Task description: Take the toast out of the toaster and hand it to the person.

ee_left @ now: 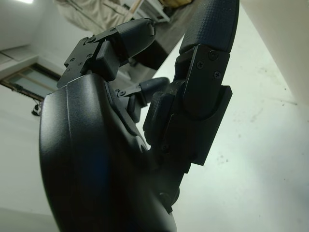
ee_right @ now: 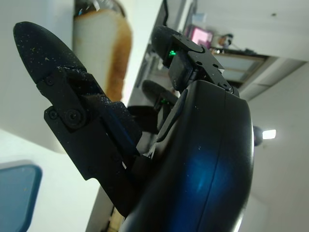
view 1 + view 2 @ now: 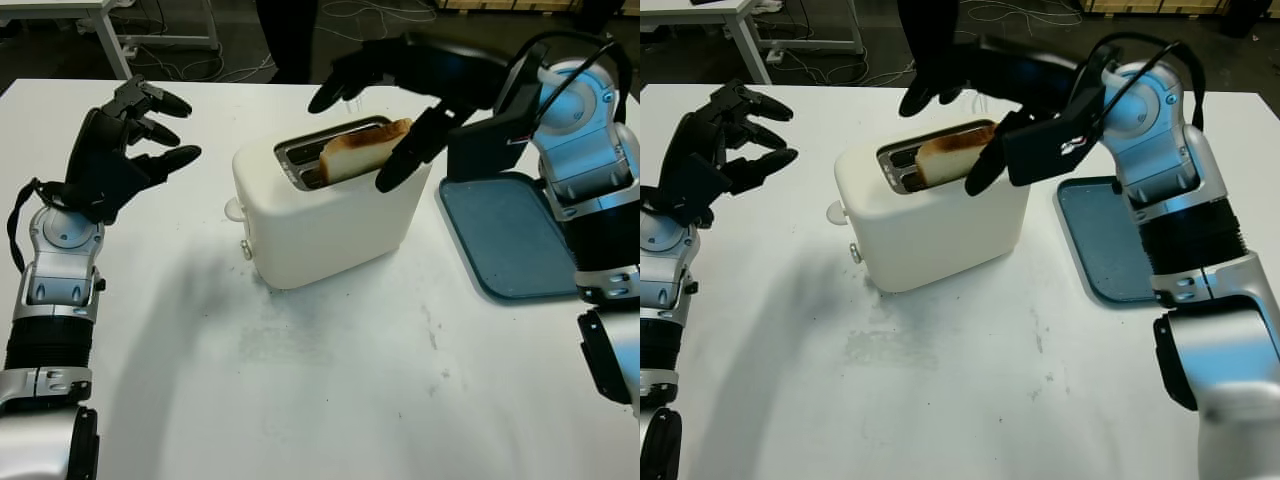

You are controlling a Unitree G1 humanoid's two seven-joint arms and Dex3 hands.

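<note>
White bench (image 3: 330, 400): bare laminate nearest the robot, scuffed with faint grey marks, carrying everything else.
Left black three-finger hand (image 3: 120, 150): raised above the bench's left side, well apart from the toaster, open, holding nothing, idle.
Blue-grey flat tray (image 3: 505, 235): lying on the bench just beside the toaster's right end, nothing on it.
Cream boxy plastic toaster (image 3: 325, 215): mid-bench, standing upright, slots facing up, small knob and lever at its left end.
Browned slice of toast (image 3: 362, 150): standing up in the slot, upper half proud of the metal rim, leaning slightly along the slot.
Right black three-finger hand (image 3: 390, 120): poised over the toaster's right end, open wide, holding nothing; one of the fingers (image 3: 412, 148) hanging in front of the toast's near face, the others arched behind it; contact with the bread not yet made, as far as can be judged.
Handling, as a judgement: light, dry, stiff yet brittle; crust firmer than the middle; crumbly under a hard pinch, so gentle pressure advised.
Where to take hold: exposed upper part, pinched across the two broad faces near the top crust, then lifted straight up along the slot to avoid snagging the rim.
Risk: toaster light enough to shift if the slice binds.
Dark trousers of a person (image 3: 290, 35): beyond the far bench edge, standing behind the toaster.
</note>
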